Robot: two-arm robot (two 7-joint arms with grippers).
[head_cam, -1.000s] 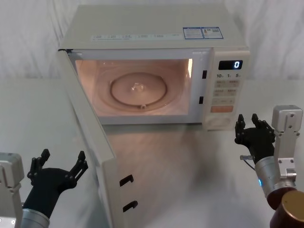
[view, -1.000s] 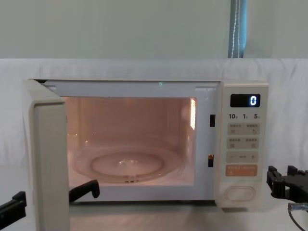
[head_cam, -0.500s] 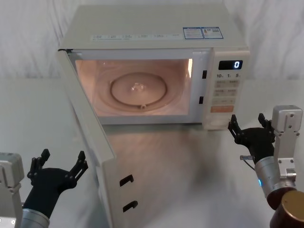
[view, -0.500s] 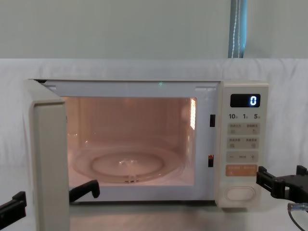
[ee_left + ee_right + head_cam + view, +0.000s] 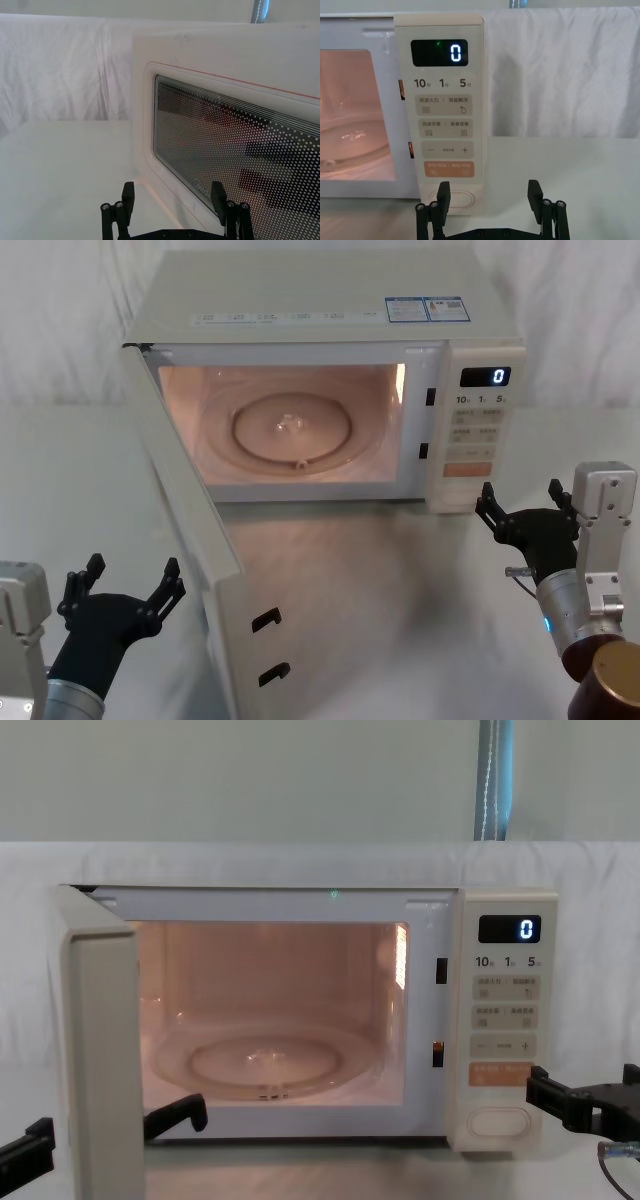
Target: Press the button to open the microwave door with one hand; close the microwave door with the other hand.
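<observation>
You have one microwave (image 5: 320, 310) in front of you on a white table (image 5: 400, 580), and its one door, the microwave door (image 5: 185, 530), stands swung wide open on the left, hinged at the far left corner and reaching toward you, with two dark latch hooks (image 5: 266, 620) on its near edge. The cavity is lit pinkish and holds one glass turntable (image 5: 292, 427). On the right of the oven sits one narrow control panel (image 5: 445, 107) with a display reading 0, one orange rectangular key (image 5: 449, 169) low on it, and below that the button (image 5: 455, 199), the large cream pill-shaped one at the panel's bottom. You have two grippers in play. Your right gripper (image 5: 525, 512) hovers just in front of the panel's lower right corner, near the button but not touching it; its two fingers (image 5: 535, 192) are spread wide apart with nothing between them, and in the right wrist view the button lies just inside the left one. Your left gripper (image 5: 122, 590) waits low at the near left, on the outer side of the open door and close to it without contact, its two fingers (image 5: 217, 195) likewise spread and empty; its wrist view looks straight onto the door's dark dotted window (image 5: 240, 155).
</observation>
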